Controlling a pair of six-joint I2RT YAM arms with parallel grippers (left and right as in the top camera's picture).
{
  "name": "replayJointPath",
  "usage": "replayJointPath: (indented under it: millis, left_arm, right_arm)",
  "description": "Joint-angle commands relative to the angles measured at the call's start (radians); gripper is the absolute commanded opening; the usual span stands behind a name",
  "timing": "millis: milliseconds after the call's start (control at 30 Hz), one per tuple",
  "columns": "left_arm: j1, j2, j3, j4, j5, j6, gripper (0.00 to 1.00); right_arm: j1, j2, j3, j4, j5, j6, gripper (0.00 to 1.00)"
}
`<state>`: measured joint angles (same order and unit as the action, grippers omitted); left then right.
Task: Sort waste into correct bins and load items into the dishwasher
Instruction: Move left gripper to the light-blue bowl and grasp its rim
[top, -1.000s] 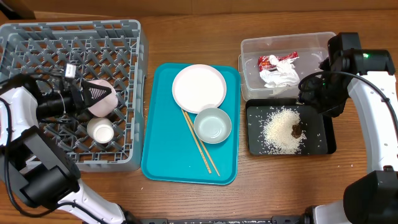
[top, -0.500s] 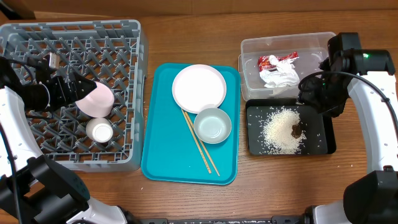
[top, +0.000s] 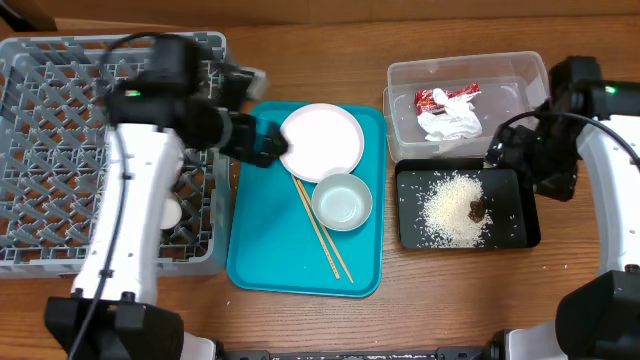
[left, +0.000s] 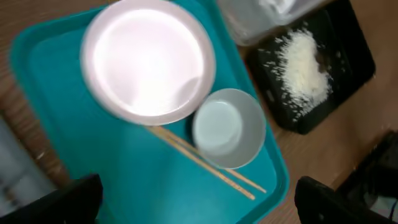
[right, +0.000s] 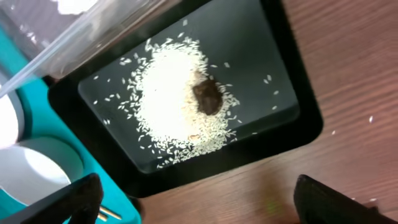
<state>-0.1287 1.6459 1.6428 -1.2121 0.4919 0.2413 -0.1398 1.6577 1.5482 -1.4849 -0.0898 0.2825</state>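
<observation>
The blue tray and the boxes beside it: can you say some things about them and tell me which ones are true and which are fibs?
1. The white plate lies on the blue tray. True.
2. The red wrapper is in the clear tub. True.
3. The rice is in the clear tub. False: it lies in the black tray.
4. The chopsticks are inside the bowl. False: they lie on the blue tray beside it.
5. The left pincer holds the plate. False: it is open and holds nothing.
</observation>
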Motion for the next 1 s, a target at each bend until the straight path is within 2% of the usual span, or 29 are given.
replayJointPath:
  millis: [0, 67, 167, 400, 633, 700, 733, 833, 967]
  left_arm:
    - [-0.154, 0.035, 0.012, 0.029, -0.032, -0.02, 1.0]
    - [-0.224, 0.055, 0.011, 0.048, -0.061, -0.021, 1.0]
    - [-0.329, 0.111, 0.011, 0.058, -0.15, -0.021, 0.93]
    - [-0.533, 0.31, 0.011, 0.057, -0.267, -0.021, 0.9]
    - [-0.585, 0.495, 0.011, 0.027, -0.327, -0.021, 0.65]
    - [-0.585, 0.529, 0.011, 0.026, -0.345, -0.021, 0.5]
    - [-0.585, 0.537, 0.011, 0.027, -0.346, -0.021, 0.28]
    - [-0.584, 0.533, 0.013, 0.027, -0.346, -0.021, 0.04]
    - [-0.582, 0.522, 0.076, -0.024, -0.337, -0.029, 0.04]
  right_arm:
    - [-0.041, -0.032, 0.011, -0.002, -0.013, -0.002, 1.0]
    - [-0.046, -0.032, 0.011, -0.001, -0.02, -0.002, 1.0]
    - [-0.046, -0.032, 0.011, -0.001, -0.02, -0.002, 1.0]
    - [-0.046, -0.032, 0.011, 0.003, -0.02, -0.002, 1.0]
    - [-0.046, -0.032, 0.011, 0.005, -0.02, -0.002, 1.0]
    - [-0.046, -0.032, 0.011, 0.005, -0.02, -0.002, 1.0]
    - [-0.046, -0.032, 0.011, 0.005, -0.02, -0.002, 1.0]
    - [-0.046, -0.032, 0.011, 0.005, -0.02, -0.002, 1.0]
    - [-0.046, -0.032, 0.011, 0.004, -0.019, -0.002, 1.0]
